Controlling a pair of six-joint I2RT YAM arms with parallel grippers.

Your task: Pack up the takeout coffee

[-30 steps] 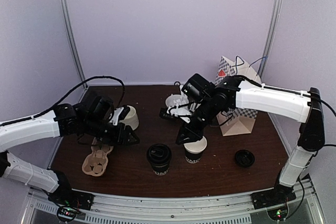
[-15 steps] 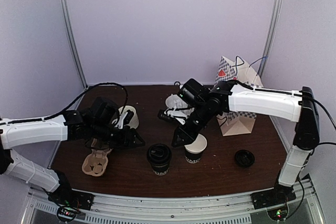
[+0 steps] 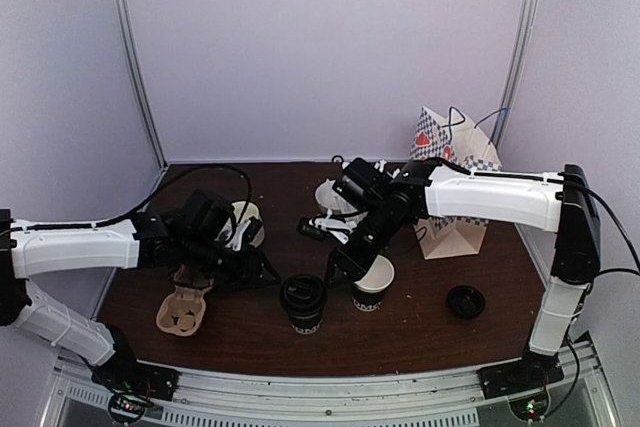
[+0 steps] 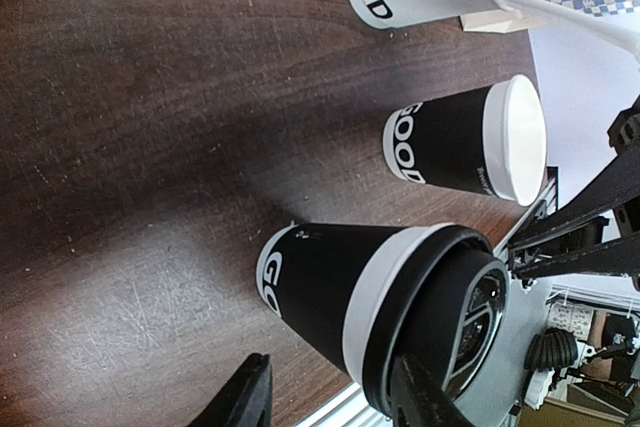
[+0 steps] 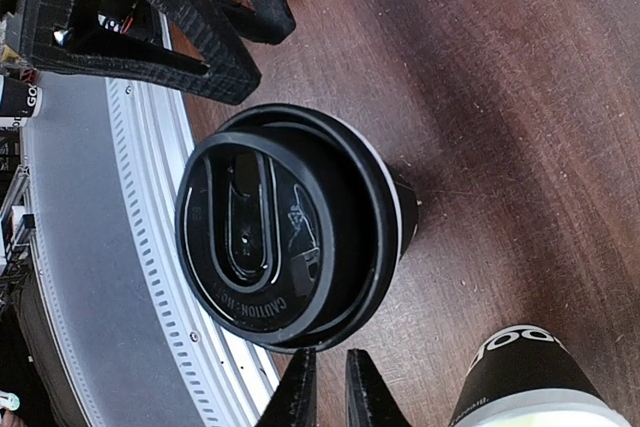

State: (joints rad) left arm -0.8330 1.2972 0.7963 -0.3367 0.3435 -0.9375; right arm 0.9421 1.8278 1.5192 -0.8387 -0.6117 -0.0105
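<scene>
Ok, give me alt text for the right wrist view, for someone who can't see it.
A lidded black cup stands on the dark wood table, seen from above. The right gripper fingertips sit close together beside it; the left gripper reaches in above, and an unlidded cup is at bottom right.

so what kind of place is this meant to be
Probably a lab test cell staged as a coffee takeout counter: plain lilac walls with metal posts enclose a dark wooden table holding black paper cups with white lettering, a tan pulp cup carrier and a checkered paper bag.
</scene>
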